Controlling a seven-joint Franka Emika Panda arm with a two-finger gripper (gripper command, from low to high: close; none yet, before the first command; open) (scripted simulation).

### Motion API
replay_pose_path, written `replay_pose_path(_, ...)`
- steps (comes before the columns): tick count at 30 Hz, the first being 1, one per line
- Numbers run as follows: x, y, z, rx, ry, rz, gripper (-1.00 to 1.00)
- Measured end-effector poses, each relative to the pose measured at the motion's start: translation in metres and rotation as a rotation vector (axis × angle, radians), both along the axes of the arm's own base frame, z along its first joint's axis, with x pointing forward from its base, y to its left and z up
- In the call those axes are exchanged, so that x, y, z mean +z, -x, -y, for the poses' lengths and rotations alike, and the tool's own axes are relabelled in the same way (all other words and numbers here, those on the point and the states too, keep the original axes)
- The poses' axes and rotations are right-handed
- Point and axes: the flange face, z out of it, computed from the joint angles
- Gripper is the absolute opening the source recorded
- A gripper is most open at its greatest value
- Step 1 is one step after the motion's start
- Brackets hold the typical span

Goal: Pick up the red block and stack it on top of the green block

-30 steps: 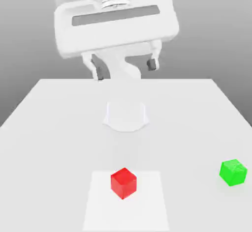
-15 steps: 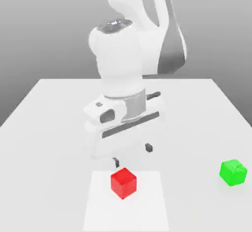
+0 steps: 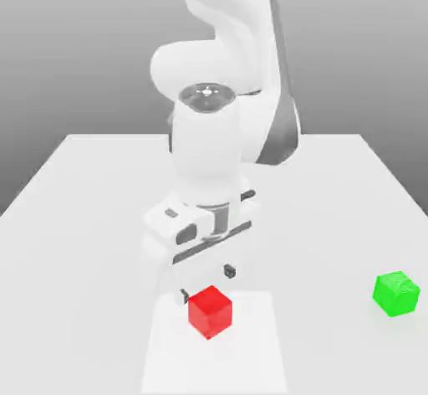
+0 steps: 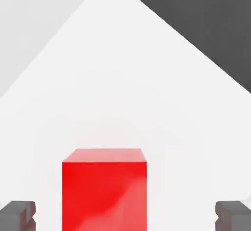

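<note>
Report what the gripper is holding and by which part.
Nothing is held. The open gripper hangs just above the small red cube, fingertips apart on either side, not touching it.

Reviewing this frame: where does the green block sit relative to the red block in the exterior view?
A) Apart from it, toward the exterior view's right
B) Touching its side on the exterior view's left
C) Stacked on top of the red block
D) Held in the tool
A: the green block rests on the table well apart from the red block, toward the exterior view's right, while the open tool hangs by the red block.
</note>
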Motion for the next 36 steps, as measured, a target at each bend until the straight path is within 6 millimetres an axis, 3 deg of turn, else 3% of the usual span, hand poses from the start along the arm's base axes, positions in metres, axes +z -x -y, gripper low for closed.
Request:
replay_pose_path(14,-0.054,0.011,-0.002,-0.003,-0.006,-0.016,0.0)
replay_pose_path(15,-0.058,0.012,-0.002,-0.004,-0.007,-0.019,-1.0)
replay_pose_path(22,-0.059,0.013,-0.002,-0.004,-0.008,-0.021,-1.0)
replay_pose_path(36,-0.004,-0.001,0.001,-0.001,0.0,0.0,-1.0)
